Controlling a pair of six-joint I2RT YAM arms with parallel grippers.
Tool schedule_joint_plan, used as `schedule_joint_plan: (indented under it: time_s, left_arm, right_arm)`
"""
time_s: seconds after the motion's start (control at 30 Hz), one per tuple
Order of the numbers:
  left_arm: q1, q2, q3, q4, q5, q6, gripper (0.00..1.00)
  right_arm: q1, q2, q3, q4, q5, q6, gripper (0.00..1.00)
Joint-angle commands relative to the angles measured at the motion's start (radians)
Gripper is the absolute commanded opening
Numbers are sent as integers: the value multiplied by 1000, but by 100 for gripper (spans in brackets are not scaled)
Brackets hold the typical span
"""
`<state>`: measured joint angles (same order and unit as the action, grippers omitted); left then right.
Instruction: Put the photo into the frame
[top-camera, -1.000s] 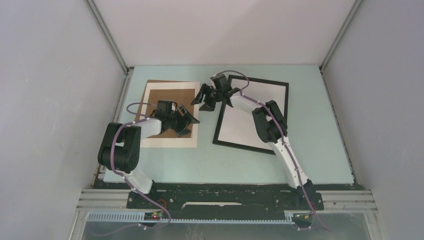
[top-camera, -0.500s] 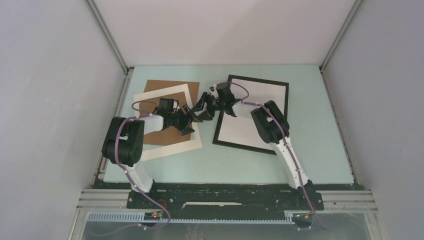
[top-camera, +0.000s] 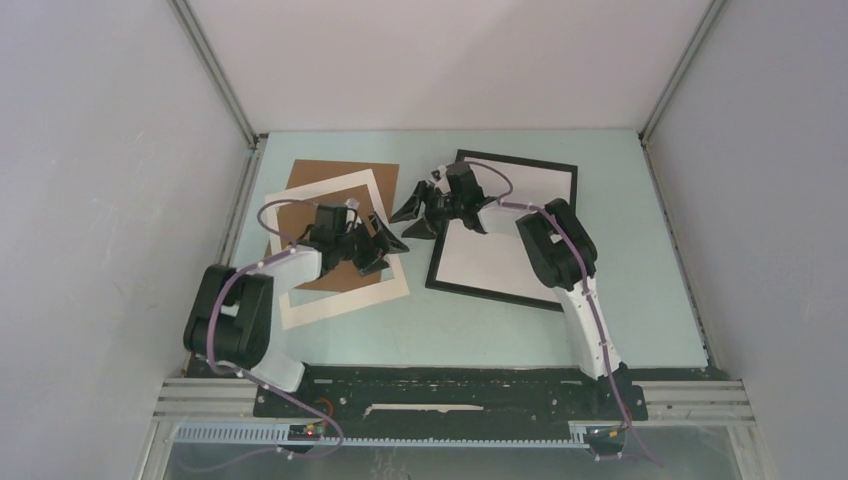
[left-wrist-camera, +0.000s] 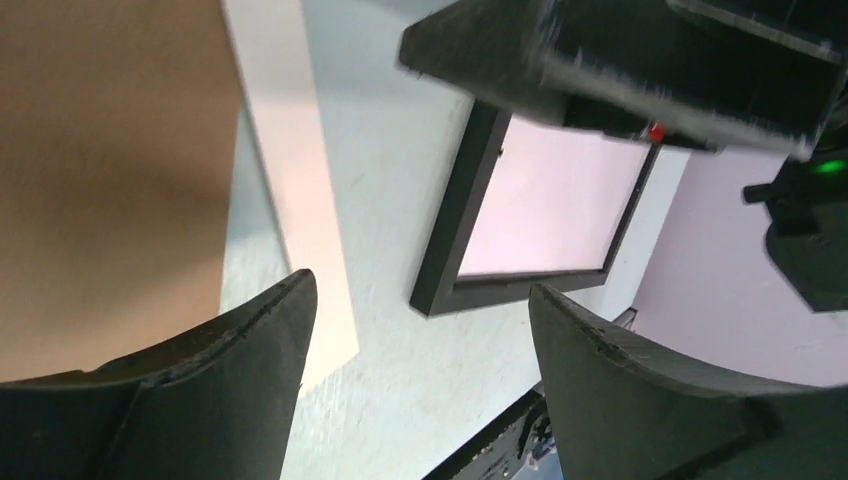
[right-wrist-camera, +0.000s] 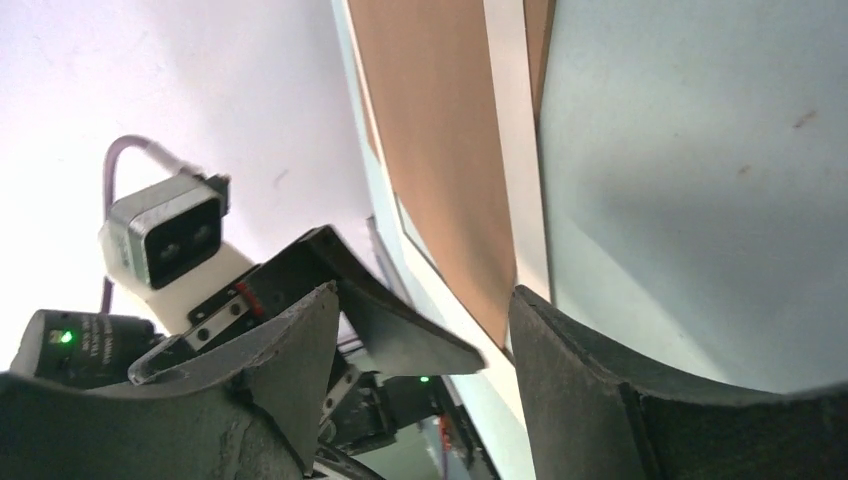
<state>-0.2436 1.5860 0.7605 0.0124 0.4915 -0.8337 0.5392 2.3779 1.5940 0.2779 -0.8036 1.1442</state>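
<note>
The left hand hangs over the right-hand border of a white mat sheet. Its fingers are spread apart and nothing sits between them. In the left wrist view the same hand frames bare worktop. The mat's pale strip and a brown board lie off to its left finger's side. The frame lies ahead of its fingertips, flat on the worktop. The right hand crosses above the frame at the top of that view.

The right hand is also released, its fingers wide and gripping nothing. It sits just beside the left hand, fingertips facing it. Whether the two touch cannot be told. Seen from above, the frame lies directly behind this hand, under its wrist and forearm. Its black edge encloses a plain pale field. The photo's dark printed face shows in none of the views, and whether that pale field is the photo cannot be told.

From the right wrist, the hand looks onto the left hand. Beyond that lie the brown board and the mat's strip. The mat rests askew on the brown board, with the board showing through its opening.
</note>
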Motion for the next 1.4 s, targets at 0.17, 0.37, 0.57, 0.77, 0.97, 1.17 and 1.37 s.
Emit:
schedule_joint_plan:
  time_s: [0.17, 0.37, 0.57, 0.77, 0.97, 1.17, 1.37]
  left_arm:
    - [52, -429, -111, -373, -307, 121, 87]
    - [110, -435, -123, -437, -283, 100, 87]
    - [25, -362, -195, -256, -180, -39, 86]
    - [-33, -302, -186, -259, -238, -67, 86]
    - [-36, -256, -190, -222, -255, -85, 85]
    - [-37, -197, -174, -232, -254, -86, 84]
    - [-39, -185, -193, -200, -250, -87, 84]
  right_arm:
    - [13, -85, 160, -451, 110, -361, 71]
    - [46, -67, 233, -556, 166, -435, 71]
    - [81, -64, 246, -628, 216, -485, 71]
    - [89, -71, 193, -619, 241, -492, 71]
    - [113, -48, 185, -619, 242, -490, 70]
    - [144, -27, 151, -542, 145, -441, 70]
    - [154, -29, 67, -321, -15, -294, 70]
